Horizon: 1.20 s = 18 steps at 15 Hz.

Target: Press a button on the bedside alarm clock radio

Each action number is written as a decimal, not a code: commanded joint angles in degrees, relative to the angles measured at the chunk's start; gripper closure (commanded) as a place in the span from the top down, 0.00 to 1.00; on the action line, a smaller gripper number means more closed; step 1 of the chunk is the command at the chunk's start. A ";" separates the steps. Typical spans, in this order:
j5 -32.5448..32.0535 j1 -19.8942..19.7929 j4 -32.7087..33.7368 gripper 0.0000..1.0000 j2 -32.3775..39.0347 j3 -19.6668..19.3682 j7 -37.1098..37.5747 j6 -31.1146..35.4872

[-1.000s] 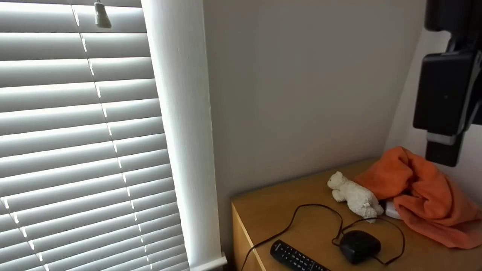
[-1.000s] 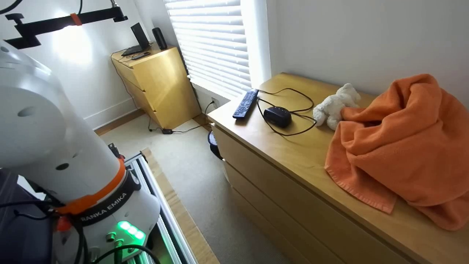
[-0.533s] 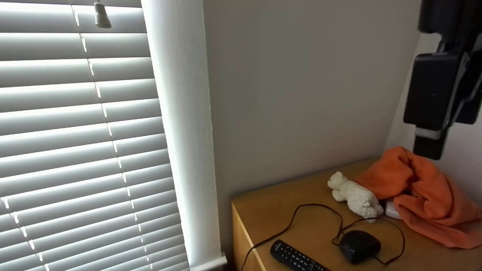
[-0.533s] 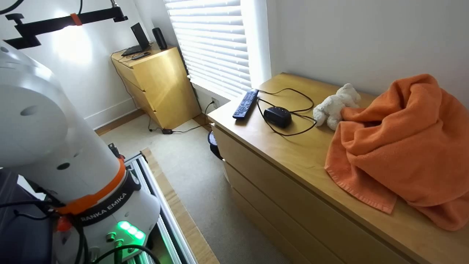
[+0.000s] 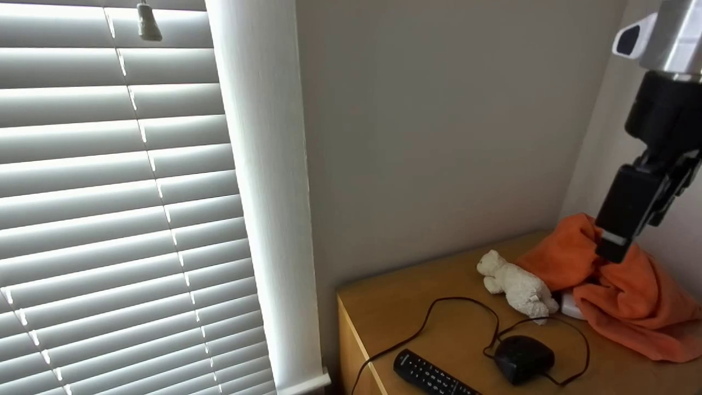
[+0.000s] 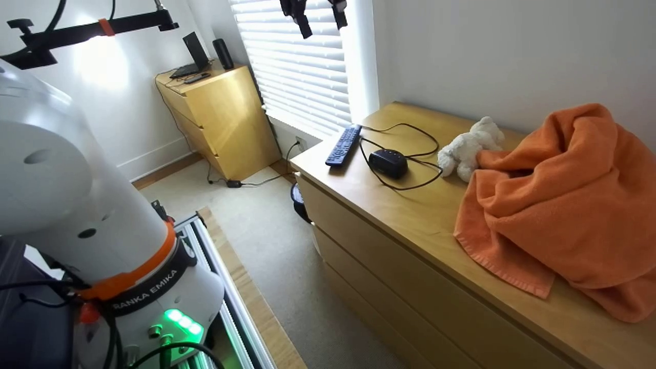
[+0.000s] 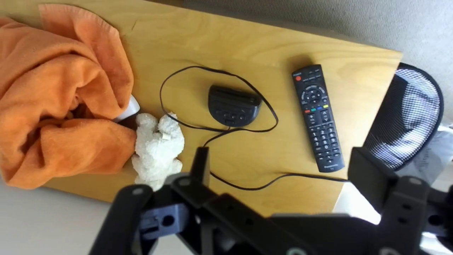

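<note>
The bedside alarm clock radio is a small black rounded device (image 5: 524,359) on the wooden dresser top. It also shows in an exterior view (image 6: 388,163) and in the wrist view (image 7: 233,106), with a few small buttons on its top and a thin black cord (image 7: 247,187) looped around it. My gripper (image 7: 277,159) is open and empty, its fingers wide apart. It hangs high above the dresser, well apart from the clock radio. It shows at the right of an exterior view (image 5: 633,236) and at the top edge in an exterior view (image 6: 324,28).
A long black remote (image 7: 318,118) lies beside the clock radio. A white plush toy (image 6: 469,146) and a crumpled orange towel (image 6: 569,205) lie on its other side. A white object (image 7: 129,108) pokes from under the towel. A black mesh bin (image 7: 407,113) stands past the dresser's end.
My gripper has come lower and tilted, and the silver wrist above it now shows. Its fingertips have entered the top of an exterior view. The objects on the dresser have not moved.
</note>
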 commanded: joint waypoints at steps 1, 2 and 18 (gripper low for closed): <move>-2.91 -1.71 -11.46 1.00 -4.94 -1.59 0.14 8.58; -3.51 -2.62 -13.83 1.00 -5.61 -2.18 0.45 10.90; -3.11 -7.23 -20.01 1.00 -1.69 -5.86 -2.51 24.22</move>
